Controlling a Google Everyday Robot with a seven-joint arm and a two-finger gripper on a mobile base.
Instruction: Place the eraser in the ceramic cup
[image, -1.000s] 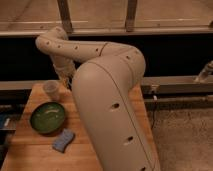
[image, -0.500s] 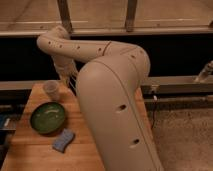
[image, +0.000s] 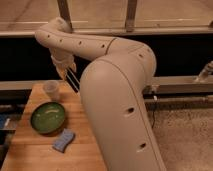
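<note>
Thin tool held in the fingers beside ceramic cup.

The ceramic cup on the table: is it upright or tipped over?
Upright. The ceramic cup stands on the wooden table with its rim up, behind the green bowl. The tool hangs beside it.

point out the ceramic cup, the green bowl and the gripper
ceramic cup (image: 51, 89), camera view, on its front wall just below the rim
green bowl (image: 48, 117), camera view, on its inner floor
gripper (image: 66, 71), camera view, at the arm's lower end, right of and above the cup
</note>
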